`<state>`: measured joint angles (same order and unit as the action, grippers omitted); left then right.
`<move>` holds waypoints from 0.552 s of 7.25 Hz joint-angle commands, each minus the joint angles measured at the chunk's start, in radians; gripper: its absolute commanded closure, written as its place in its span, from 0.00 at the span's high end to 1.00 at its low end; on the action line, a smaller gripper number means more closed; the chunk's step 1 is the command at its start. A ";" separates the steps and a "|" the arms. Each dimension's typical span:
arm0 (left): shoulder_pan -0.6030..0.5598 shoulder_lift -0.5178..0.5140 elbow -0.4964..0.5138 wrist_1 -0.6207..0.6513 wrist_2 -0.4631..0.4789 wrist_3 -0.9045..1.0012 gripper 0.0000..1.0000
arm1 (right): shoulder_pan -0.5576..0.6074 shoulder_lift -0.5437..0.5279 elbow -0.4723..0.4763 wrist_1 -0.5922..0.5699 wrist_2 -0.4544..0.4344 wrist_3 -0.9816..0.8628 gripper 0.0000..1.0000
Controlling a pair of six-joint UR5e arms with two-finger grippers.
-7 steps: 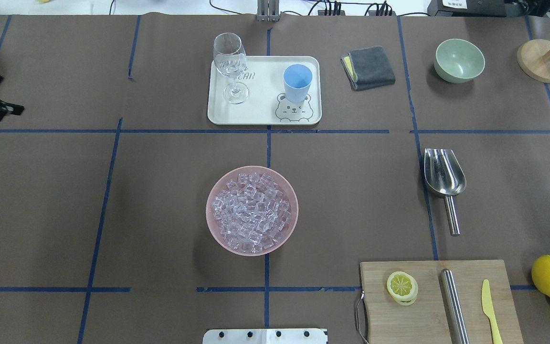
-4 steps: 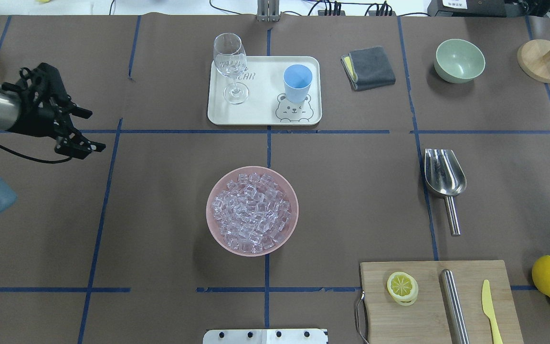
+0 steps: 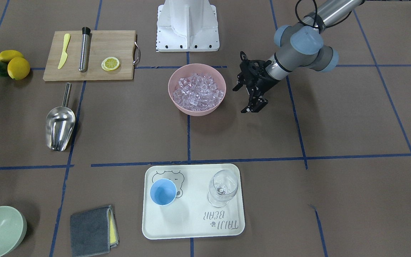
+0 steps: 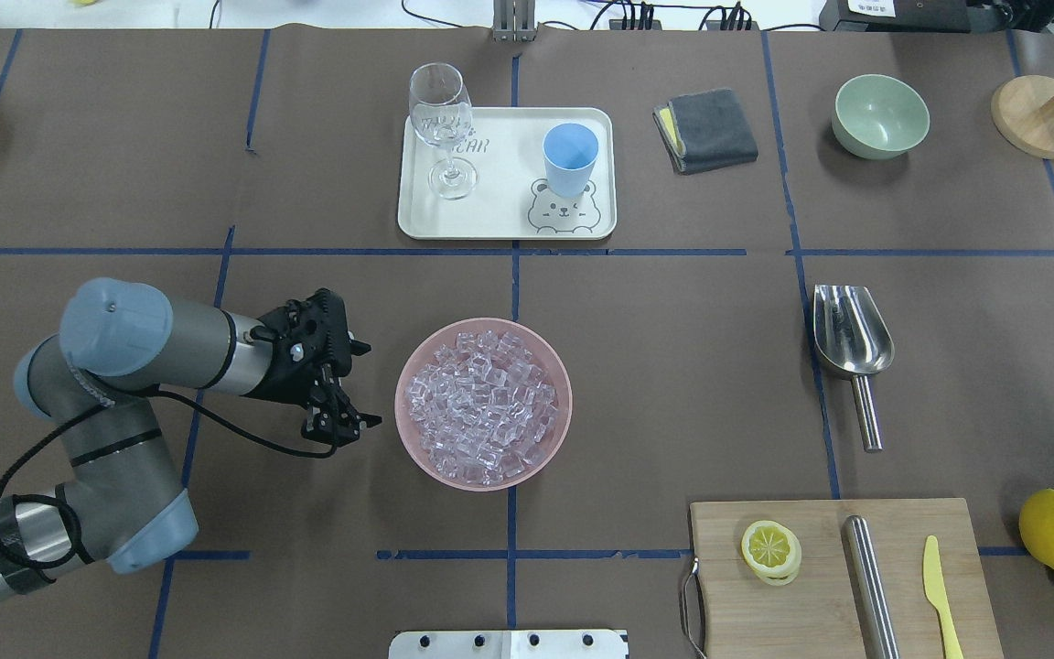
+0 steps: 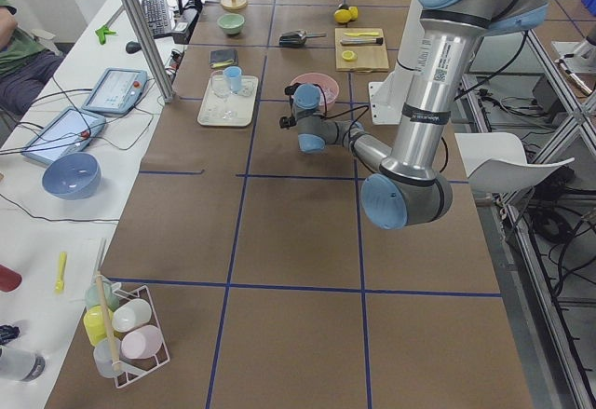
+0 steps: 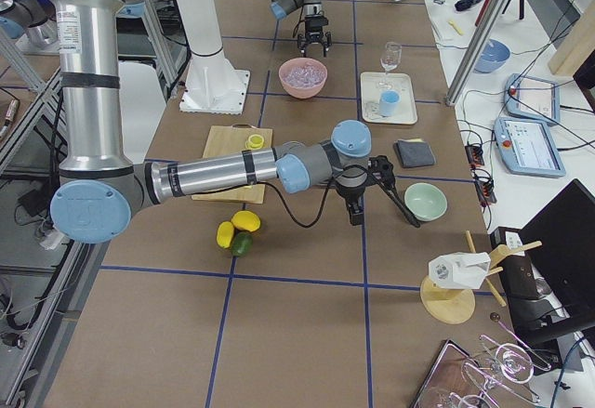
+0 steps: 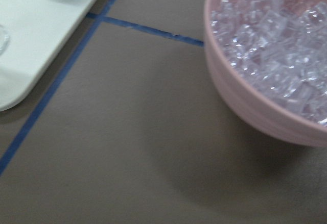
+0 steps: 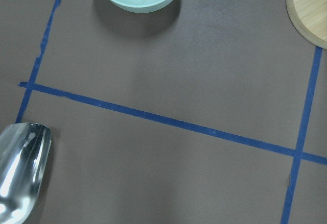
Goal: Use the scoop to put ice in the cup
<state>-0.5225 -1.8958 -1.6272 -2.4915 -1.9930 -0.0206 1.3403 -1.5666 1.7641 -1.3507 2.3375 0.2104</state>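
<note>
Left gripper (image 4: 364,384) recorded with jaws spread and nothing held, just beside the pink bowl (image 4: 400,419). Right gripper (image 6: 383,211) seen over the bench (image 4: 673,384) near the pale green bowl (image 6: 426,201); it is open. Scoop (image 4: 851,340) noted lying on the bench, well apart from the pink bowl. Its long axis runs near-to-far, mouth pointed away from the robot, rod handle toward it. Polished steel, deep rounded trough, thin straight handle. Ice (image 4: 483,405), clear glassy cubes, heaped in the pink bowl. Cup (image 4: 570,157), smooth light-blue plastic, upright on the white tray (image 4: 490,183).
</note>
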 commanded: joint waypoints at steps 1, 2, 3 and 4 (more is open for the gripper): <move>0.027 -0.016 0.021 -0.006 0.003 0.160 1.00 | -0.004 -0.001 0.014 -0.001 0.000 0.003 1.00; 0.033 -0.016 0.027 -0.029 0.003 0.187 1.00 | -0.004 -0.001 0.020 0.001 0.002 0.004 1.00; 0.033 -0.017 0.050 -0.077 0.003 0.194 1.00 | -0.004 -0.001 0.021 -0.001 0.002 0.010 1.00; 0.042 -0.022 0.082 -0.122 0.002 0.188 1.00 | -0.007 -0.001 0.027 0.001 0.003 0.023 1.00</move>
<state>-0.4882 -1.9133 -1.5776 -2.5620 -1.9899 0.1624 1.3350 -1.5677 1.7855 -1.3508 2.3395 0.2216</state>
